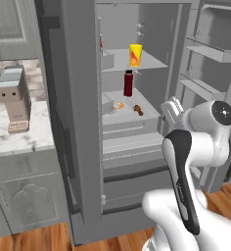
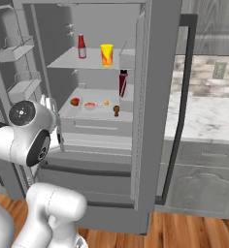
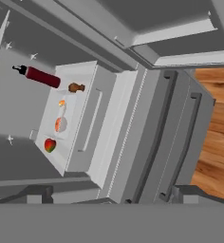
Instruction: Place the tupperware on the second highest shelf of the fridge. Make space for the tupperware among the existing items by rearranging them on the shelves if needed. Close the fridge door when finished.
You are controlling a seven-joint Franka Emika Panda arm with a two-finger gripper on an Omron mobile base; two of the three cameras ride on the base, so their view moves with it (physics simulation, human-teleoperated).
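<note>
I log: tupperware [image 2: 89, 105] mid lower shelf [image 2: 99, 114]; cup [image 2: 106, 54] front edge upper shelf; gripper [image 1: 172, 112] jaws wide, empty.

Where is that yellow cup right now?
The yellow cup stands on an upper shelf inside the open fridge, right of a small red bottle in the right base view.

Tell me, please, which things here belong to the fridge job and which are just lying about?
Job:
- tupperware
- fridge
- shelves
- fridge door
- existing items: yellow cup, red sauce bottle, dark red bottle, red-green fruit

Lying about:
- grey-brown block
- marble counter
- cabinet
- wall socket
</note>
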